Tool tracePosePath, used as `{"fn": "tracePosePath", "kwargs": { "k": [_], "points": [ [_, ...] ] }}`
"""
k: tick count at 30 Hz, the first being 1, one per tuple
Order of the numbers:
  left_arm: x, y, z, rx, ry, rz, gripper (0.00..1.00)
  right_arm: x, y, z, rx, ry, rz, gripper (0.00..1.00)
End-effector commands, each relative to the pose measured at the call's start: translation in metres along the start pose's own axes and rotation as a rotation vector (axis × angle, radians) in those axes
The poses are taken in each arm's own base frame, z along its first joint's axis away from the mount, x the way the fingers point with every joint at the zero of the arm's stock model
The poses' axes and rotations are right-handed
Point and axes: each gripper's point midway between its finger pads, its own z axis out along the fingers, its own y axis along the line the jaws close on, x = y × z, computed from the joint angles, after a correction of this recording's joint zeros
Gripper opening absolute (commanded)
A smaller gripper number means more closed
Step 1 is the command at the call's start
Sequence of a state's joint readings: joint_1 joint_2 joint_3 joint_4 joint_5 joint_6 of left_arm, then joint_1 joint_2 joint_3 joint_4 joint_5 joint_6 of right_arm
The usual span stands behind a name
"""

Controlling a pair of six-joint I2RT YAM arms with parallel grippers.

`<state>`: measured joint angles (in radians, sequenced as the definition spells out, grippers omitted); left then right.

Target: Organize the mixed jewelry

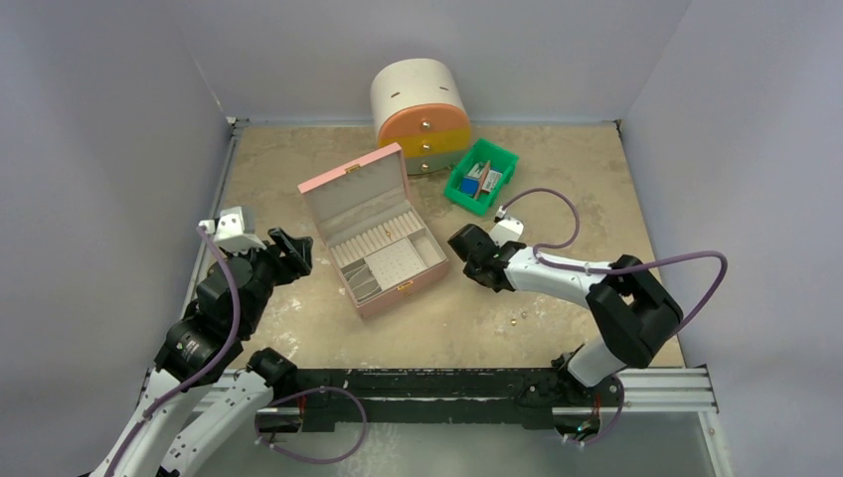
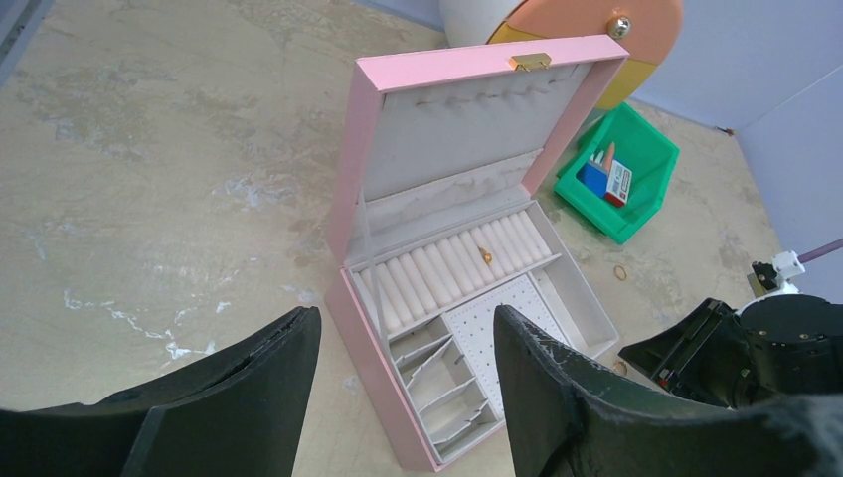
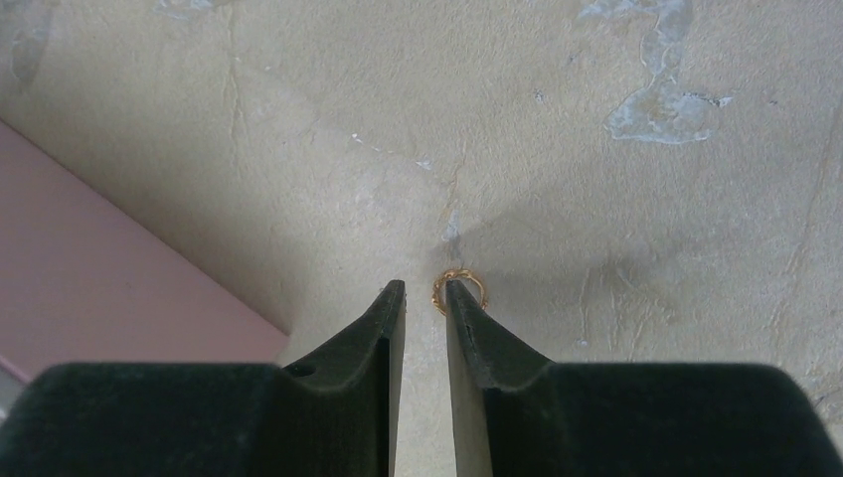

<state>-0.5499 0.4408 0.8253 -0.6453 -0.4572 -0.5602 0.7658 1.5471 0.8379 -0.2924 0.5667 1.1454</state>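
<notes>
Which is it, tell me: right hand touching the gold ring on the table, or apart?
Cannot tell. In the right wrist view one fingertip of the right hand overlaps the edge of the gold ring; hovering or pressing is unclear.

Plain-walled booth around a mottled beige tabletop, evenly lit.

Pale lavender-grey walls (image 1: 109,119) rise to the left of the left gripper (image 1: 293,250), to the right of the right gripper (image 1: 462,243) and far ahead of both, closing the tabletop (image 1: 577,189) on three sides. The top is stone-like beige with fine cracks. Pale scuffed patches (image 3: 661,114) lie behind the right gripper, and others lie behind the left one. Behind both runs a black and silver rail (image 1: 427,383). The light is soft and shadows are faint.
</notes>
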Motion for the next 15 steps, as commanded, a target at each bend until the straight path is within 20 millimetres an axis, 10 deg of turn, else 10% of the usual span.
{"fn": "tracePosePath", "kwargs": {
  "k": [1, 15],
  "points": [
    [-0.0171, -0.0065, -0.0023, 0.026, -0.056, -0.023, 0.64, -0.0152, 0.0131, -0.0005, -0.012, -0.037, 0.065, 0.24],
    [-0.0162, -0.0073, -0.0013, 0.027, -0.051, -0.020, 0.64, -0.0060, 0.0117, 0.0089, 0.014, -0.005, 0.052, 0.23]
  ]
}}
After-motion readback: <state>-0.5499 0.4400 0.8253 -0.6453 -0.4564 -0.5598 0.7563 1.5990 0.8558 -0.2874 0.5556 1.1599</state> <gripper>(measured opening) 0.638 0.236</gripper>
